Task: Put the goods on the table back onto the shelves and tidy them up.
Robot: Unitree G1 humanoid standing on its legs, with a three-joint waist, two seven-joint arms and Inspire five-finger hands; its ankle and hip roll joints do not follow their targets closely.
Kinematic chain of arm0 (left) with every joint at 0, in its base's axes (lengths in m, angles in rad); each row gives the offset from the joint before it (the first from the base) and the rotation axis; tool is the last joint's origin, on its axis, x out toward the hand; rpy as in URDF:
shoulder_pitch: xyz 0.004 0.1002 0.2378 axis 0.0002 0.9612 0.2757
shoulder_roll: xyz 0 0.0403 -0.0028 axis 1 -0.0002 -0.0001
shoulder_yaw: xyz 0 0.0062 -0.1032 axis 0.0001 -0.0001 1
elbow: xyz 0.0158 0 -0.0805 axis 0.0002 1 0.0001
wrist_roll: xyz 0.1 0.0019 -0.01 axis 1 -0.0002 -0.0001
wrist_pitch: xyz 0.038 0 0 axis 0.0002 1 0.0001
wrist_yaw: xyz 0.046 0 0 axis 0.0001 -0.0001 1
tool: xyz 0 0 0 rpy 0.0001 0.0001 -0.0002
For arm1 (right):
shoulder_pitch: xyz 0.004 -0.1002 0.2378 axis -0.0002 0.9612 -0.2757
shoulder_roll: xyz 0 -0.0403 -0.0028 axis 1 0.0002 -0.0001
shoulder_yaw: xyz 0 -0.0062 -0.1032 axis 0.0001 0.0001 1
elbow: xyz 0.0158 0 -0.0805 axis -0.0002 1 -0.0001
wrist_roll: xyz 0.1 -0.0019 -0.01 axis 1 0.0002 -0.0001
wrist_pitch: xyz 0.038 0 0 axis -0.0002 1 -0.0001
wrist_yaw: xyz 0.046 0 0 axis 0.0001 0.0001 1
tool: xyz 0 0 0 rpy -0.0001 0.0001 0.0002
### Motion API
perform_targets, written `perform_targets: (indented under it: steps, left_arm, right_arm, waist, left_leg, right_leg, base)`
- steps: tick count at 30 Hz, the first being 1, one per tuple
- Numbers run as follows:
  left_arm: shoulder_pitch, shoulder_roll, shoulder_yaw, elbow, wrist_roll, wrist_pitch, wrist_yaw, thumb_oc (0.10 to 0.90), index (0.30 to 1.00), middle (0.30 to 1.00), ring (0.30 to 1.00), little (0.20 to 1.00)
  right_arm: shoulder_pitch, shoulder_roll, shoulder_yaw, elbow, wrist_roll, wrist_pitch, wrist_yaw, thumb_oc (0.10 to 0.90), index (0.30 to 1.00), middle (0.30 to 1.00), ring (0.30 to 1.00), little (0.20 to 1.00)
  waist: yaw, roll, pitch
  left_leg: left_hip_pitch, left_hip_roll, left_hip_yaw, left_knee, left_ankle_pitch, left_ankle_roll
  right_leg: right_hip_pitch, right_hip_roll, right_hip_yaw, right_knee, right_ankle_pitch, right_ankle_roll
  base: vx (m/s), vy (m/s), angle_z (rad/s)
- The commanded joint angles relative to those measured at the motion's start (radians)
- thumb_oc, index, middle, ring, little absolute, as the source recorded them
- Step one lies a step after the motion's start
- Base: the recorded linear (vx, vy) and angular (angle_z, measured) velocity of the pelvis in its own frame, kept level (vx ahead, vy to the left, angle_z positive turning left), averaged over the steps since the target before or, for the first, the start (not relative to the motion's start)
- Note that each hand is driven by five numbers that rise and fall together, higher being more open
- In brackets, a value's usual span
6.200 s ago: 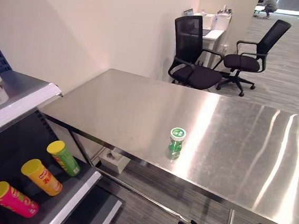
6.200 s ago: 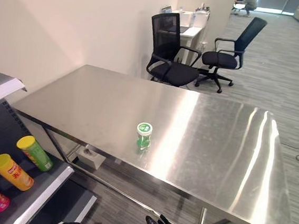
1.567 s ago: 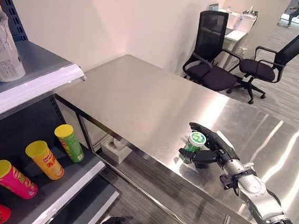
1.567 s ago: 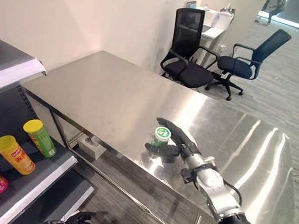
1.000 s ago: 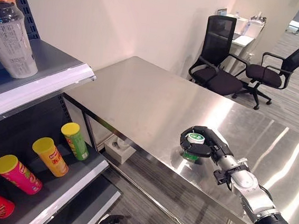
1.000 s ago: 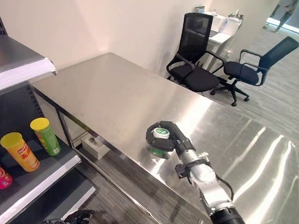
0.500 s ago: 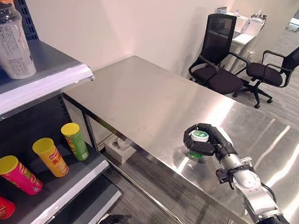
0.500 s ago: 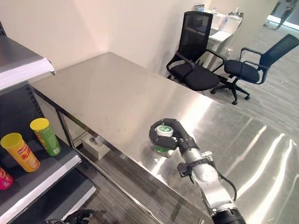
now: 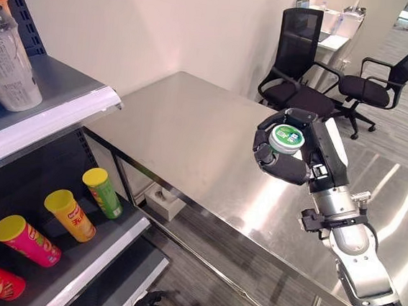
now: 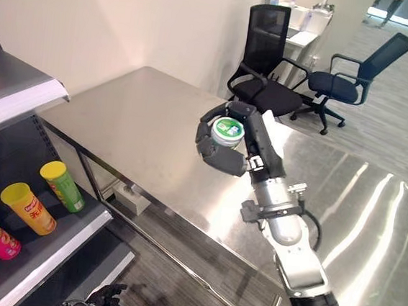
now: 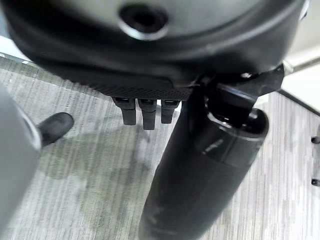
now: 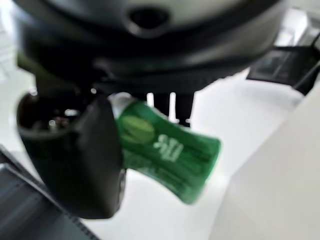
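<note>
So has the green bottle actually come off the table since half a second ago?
Yes. The green bottle was standing on the steel table; now the right hand, curled round it, holds it up clear of the tabletop.

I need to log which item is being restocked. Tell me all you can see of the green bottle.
The green bottle is small, of clear green plastic as it looks, with a white-rimmed round cap bearing a green label. It is off the steel table, held in the air by the right hand, whose fingers and thumb curl round it.
</note>
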Motion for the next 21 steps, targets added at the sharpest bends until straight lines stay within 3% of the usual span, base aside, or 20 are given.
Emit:
perform_targets:
  steps: [1, 3, 5, 7, 8, 10, 13, 16, 17, 18, 21]
  left_arm:
    - [-0.017, 0.061, 0.043, 0.055, -0.013, -0.041, 0.029, 0.800, 0.900, 0.900, 0.900, 0.900]
    - [-0.009, 0.064, 0.051, 0.045, -0.011, -0.042, 0.027, 0.800, 0.900, 0.900, 0.900, 0.900]
    - [0.012, 0.057, 0.042, 0.015, 0.002, -0.040, 0.016, 0.800, 0.900, 0.900, 0.900, 0.900]
    - [0.020, 0.051, 0.049, 0.019, -0.001, -0.040, 0.015, 0.800, 0.900, 0.900, 0.900, 0.900]
    - [0.033, 0.045, 0.070, 0.017, -0.023, -0.036, 0.010, 0.800, 0.900, 0.900, 0.900, 0.900]
    - [0.069, 0.028, 0.154, 0.024, -0.060, -0.034, 0.015, 0.800, 0.900, 0.900, 0.900, 0.900]
    - [0.104, 0.024, 0.196, 0.046, -0.057, -0.040, 0.025, 0.800, 0.900, 0.900, 0.900, 0.900]
    - [0.104, 0.019, 0.187, 0.054, -0.043, -0.038, 0.027, 0.800, 0.900, 0.900, 0.900, 0.900]
    - [0.097, 0.019, 0.167, 0.058, -0.016, -0.036, 0.025, 0.800, 0.900, 0.900, 0.900, 0.900]
    - [0.097, 0.018, 0.167, 0.058, -0.015, -0.036, 0.025, 0.800, 0.900, 0.900, 0.900, 0.900]
    - [0.075, 0.019, 0.106, 0.053, 0.032, -0.034, 0.019, 0.800, 0.900, 0.900, 0.900, 0.900]
  right_arm:
    - [-0.107, -0.010, -0.096, -0.156, -0.044, -0.087, 0.005, 0.400, 0.300, 0.300, 0.300, 0.300]
    - [-0.087, -0.013, -0.126, -0.169, -0.055, -0.093, 0.008, 0.400, 0.300, 0.300, 0.300, 0.300]
    - [-0.066, 0.016, -0.192, -0.160, -0.053, -0.099, -0.005, 0.400, 0.300, 0.300, 0.300, 0.300]
    - [-0.056, 0.026, -0.211, -0.153, -0.054, -0.099, -0.010, 0.400, 0.300, 0.300, 0.300, 0.300]
    - [-0.043, 0.032, -0.220, -0.145, -0.051, -0.098, -0.014, 0.400, 0.300, 0.300, 0.300, 0.300]
    - [-0.023, 0.045, -0.230, -0.128, -0.049, -0.091, -0.016, 0.400, 0.300, 0.300, 0.300, 0.300]
    - [-0.001, 0.063, -0.244, -0.103, -0.047, -0.082, -0.015, 0.400, 0.300, 0.300, 0.300, 0.300]
    - [0.007, 0.061, -0.249, -0.080, -0.056, -0.078, -0.020, 0.400, 0.300, 0.300, 0.300, 0.300]
    - [0.020, 0.046, -0.259, -0.069, -0.065, -0.069, -0.013, 0.400, 0.300, 0.300, 0.300, 0.300]
    - [0.021, 0.045, -0.259, -0.069, -0.065, -0.069, -0.013, 0.400, 0.300, 0.300, 0.300, 0.300]
    - [0.029, 0.029, -0.281, -0.052, -0.075, -0.060, -0.024, 0.400, 0.300, 0.300, 0.300, 0.300]
  waist:
    - [0.024, -0.109, -0.039]
    - [0.025, -0.112, -0.034]
    - [0.035, -0.105, -0.011]
    - [0.034, -0.104, -0.005]
    - [0.034, -0.107, 0.001]
    - [0.021, -0.108, -0.002]
    - [0.002, -0.112, -0.025]
    - [-0.038, -0.104, -0.047]
    - [-0.068, -0.085, -0.063]
    - [-0.068, -0.084, -0.058]
    - [-0.112, -0.056, -0.055]
  left_leg:
    - [-0.018, 0.035, -0.079, -0.008, 0.014, 0.005]
    - [-0.040, 0.050, -0.100, 0.006, 0.028, 0.000]
    - [-0.121, 0.072, -0.143, 0.048, 0.082, -0.029]
    - [-0.146, 0.075, -0.148, 0.049, 0.099, -0.034]
    - [-0.179, 0.081, -0.127, 0.060, 0.121, -0.037]
    - [-0.189, 0.104, -0.016, 0.097, 0.115, -0.024]
    - [-0.131, 0.118, 0.062, 0.149, 0.056, -0.017]
    - [-0.016, 0.163, 0.132, 0.148, 0.027, -0.021]
    - [0.066, 0.193, 0.163, 0.134, 0.047, -0.030]
    - [0.073, 0.194, 0.164, 0.131, 0.048, -0.031]
    - [0.150, 0.260, 0.172, 0.131, 0.121, -0.053]
  right_leg:
    - [0.085, 0.066, 0.000, -0.091, 0.067, -0.080]
    - [0.104, 0.078, -0.009, -0.115, 0.064, -0.087]
    - [0.148, 0.110, -0.069, -0.160, 0.054, -0.111]
    - [0.159, 0.115, -0.091, -0.172, 0.056, -0.114]
    - [0.171, 0.116, -0.112, -0.184, 0.063, -0.116]
    - [0.168, 0.112, -0.149, -0.196, 0.082, -0.114]
    - [0.147, 0.094, -0.170, -0.206, 0.111, -0.111]
    - [0.118, 0.072, -0.216, -0.202, 0.131, -0.103]
    - [0.091, 0.058, -0.238, -0.188, 0.139, -0.092]
    - [0.096, 0.059, -0.239, -0.187, 0.138, -0.093]
    - [0.057, 0.023, -0.273, -0.147, 0.142, -0.077]
  base:
    - [-0.06, -0.202, 0.61]
    - [-0.08, -0.203, 0.55]
    - [-0.21, -0.242, 1.15]
    - [-0.16, -0.088, 1.17]
    - [-0.17, -0.026, 0.96]
    - [-0.23, 0.003, 0.81]
    - [-0.14, 0.081, 0.32]
    - [-0.09, 0.226, 0.17]
    - [-0.03, 0.278, 0.57]
    - [-0.03, 0.335, 0.58]
    - [-0.07, 0.427, 0.76]
